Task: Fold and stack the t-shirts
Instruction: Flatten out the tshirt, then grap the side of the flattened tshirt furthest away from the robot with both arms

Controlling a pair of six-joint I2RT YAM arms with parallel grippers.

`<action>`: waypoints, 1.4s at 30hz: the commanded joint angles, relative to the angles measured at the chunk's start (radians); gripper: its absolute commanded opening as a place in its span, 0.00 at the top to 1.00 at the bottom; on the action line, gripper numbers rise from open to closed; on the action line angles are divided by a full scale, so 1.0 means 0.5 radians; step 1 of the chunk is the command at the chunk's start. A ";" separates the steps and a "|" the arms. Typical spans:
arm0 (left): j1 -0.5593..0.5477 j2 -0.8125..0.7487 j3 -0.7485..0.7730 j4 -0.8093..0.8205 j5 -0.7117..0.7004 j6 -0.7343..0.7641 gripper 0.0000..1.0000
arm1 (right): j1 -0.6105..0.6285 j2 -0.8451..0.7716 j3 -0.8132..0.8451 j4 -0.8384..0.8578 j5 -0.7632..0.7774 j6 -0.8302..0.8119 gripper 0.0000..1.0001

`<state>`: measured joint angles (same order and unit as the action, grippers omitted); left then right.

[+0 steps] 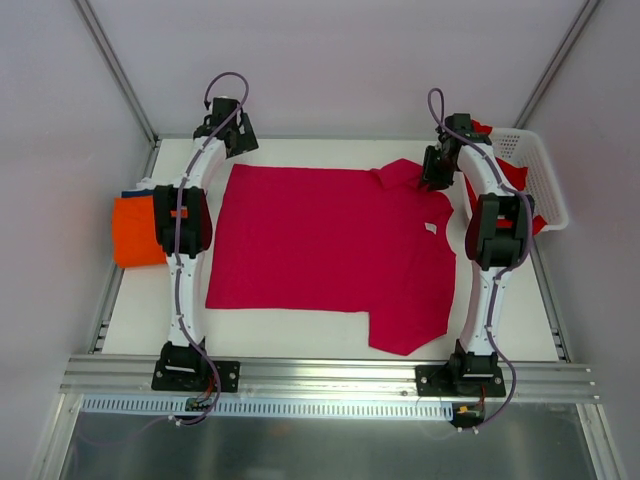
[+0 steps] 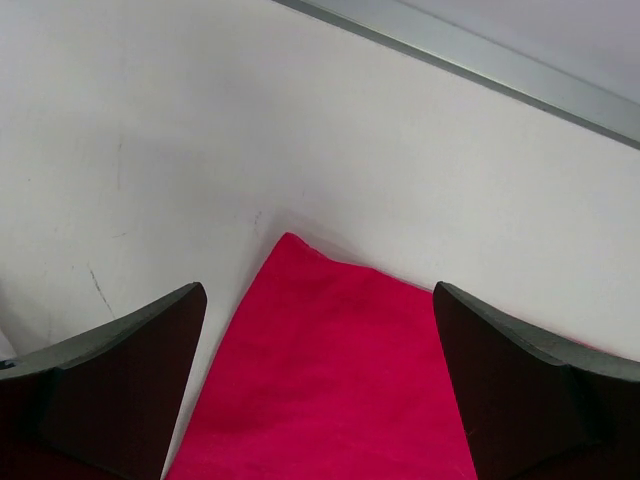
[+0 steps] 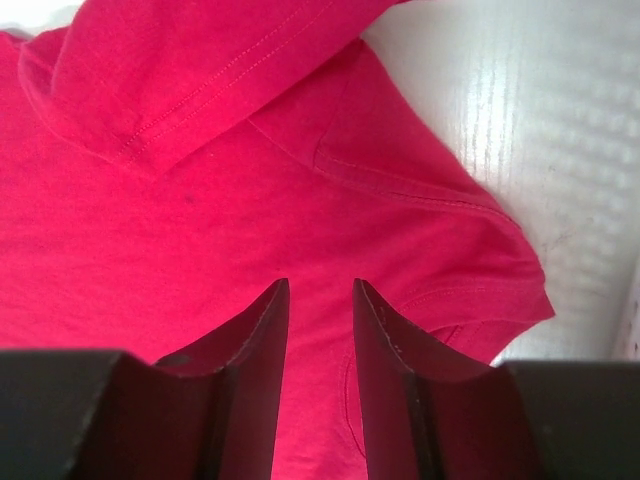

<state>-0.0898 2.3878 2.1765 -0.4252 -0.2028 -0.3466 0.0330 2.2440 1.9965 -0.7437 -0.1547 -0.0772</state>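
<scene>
A lab test cell: white table (image 1: pixel 140 320), aluminium rail (image 1: pixel 330 372) along its edge, plain pale walls (image 1: pixel 330 60) around.

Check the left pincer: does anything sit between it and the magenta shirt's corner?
Nothing visible does. The left pincer is open, and a corner of the magenta shirt lies right below, between its fingers.

No writing, label, brand, number or sign can be read in any of the 3 views. The magenta t-shirt (image 1: pixel 320 245) shows only plain cloth, stitching and a small white tag.
</scene>
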 commanded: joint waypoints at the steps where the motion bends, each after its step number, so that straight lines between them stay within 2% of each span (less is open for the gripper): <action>1: 0.023 0.105 0.102 -0.024 -0.070 0.080 0.01 | 0.017 -0.178 -0.035 0.076 -0.034 0.013 0.65; 9: 0.091 0.179 0.114 -0.027 0.092 -0.012 0.02 | 0.026 -0.233 -0.176 0.137 -0.016 0.007 0.66; 14: 0.094 0.188 0.120 -0.027 0.096 -0.013 0.02 | 0.026 -0.236 -0.192 0.144 -0.019 0.013 0.66; 20: 0.109 0.250 0.163 -0.027 0.209 -0.025 0.02 | 0.026 -0.205 -0.201 0.156 0.107 0.023 0.66; 24: 0.115 0.299 0.215 -0.024 0.310 -0.052 0.03 | 0.026 -0.113 -0.109 0.156 0.239 0.068 0.66; 28: 0.118 0.329 0.276 -0.027 0.381 -0.062 0.04 | 0.026 0.012 -0.002 0.168 0.227 0.118 0.66; 31: 0.118 0.336 0.280 -0.027 0.390 -0.068 0.07 | 0.026 0.071 0.081 0.168 0.266 0.148 0.63; 34: 0.121 0.342 0.286 -0.024 0.399 -0.068 0.15 | 0.023 0.147 0.185 0.168 0.297 0.219 0.61; 40: 0.121 0.339 0.286 -0.024 0.375 -0.068 0.16 | 0.020 0.322 0.391 0.177 0.309 0.305 0.60; 42: 0.121 0.336 0.280 -0.027 0.360 -0.068 0.16 | 0.020 0.353 0.452 0.199 0.410 0.326 0.59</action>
<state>-0.0372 2.5519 2.2799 -0.4438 -0.0261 -0.3668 0.0418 2.4115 2.1475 -0.6609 -0.0109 0.0422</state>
